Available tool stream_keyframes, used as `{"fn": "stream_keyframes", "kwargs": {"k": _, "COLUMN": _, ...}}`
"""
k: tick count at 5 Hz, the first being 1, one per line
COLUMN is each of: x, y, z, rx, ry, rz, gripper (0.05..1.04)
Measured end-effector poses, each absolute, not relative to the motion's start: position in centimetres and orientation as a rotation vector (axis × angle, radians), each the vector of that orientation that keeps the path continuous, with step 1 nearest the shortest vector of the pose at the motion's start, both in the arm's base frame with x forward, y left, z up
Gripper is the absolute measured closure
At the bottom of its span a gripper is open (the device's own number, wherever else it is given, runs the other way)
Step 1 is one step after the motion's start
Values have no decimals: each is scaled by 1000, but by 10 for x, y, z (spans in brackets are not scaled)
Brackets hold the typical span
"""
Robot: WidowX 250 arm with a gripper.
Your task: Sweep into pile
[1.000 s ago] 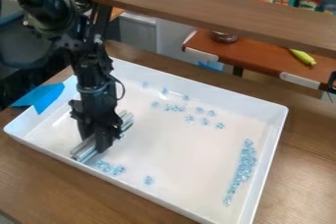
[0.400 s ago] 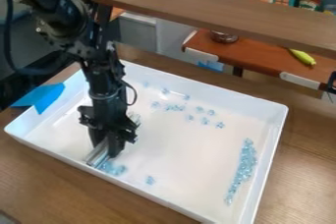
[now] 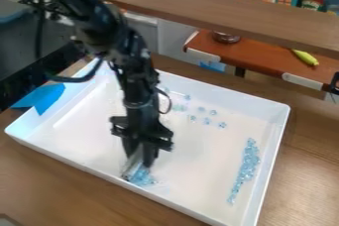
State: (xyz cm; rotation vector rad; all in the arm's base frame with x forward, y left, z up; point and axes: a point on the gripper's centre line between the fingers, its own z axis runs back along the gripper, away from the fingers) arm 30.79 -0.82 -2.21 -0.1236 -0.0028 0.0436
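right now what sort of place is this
Probably a robot lab's mock kitchen or test bench: a black robot arm over a white tray of blue bits, with toy-like food on a shelf behind.

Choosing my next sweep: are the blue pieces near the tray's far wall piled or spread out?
Spread out: those blue pieces lie scattered, with bare floor of the tray between several.

Camera up high, quite near, looks down at slant into white tray (image 3: 198, 170) on brown bench (image 3: 301, 170), toward wooden shelf (image 3: 218, 12).
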Motion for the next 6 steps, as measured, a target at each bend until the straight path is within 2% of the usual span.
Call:
{"fn": "stream_keyframes", "kwargs": {"k": 2, "x": 309, "y": -60, "z": -22, "rx": -168, "ry": 12, "rz": 41, "gripper": 693}}
{"fn": "stream_keyframes", "kwargs": {"k": 4, "x": 324, "y": -106, "z": -21, "rx": -222, "ry": -1, "rz": 55, "gripper": 693}}
{"fn": "stream_keyframes", "kwargs": {"k": 5, "x": 331, "y": -118, "z": -16, "rx": -243, "ry": 8, "rz": 69, "gripper": 693}}
{"fn": "stream_keyframes", "kwargs": {"k": 6, "x": 332, "y": -102, "z": -6, "rx": -222, "ry": 15, "rz": 73, "gripper": 693}}
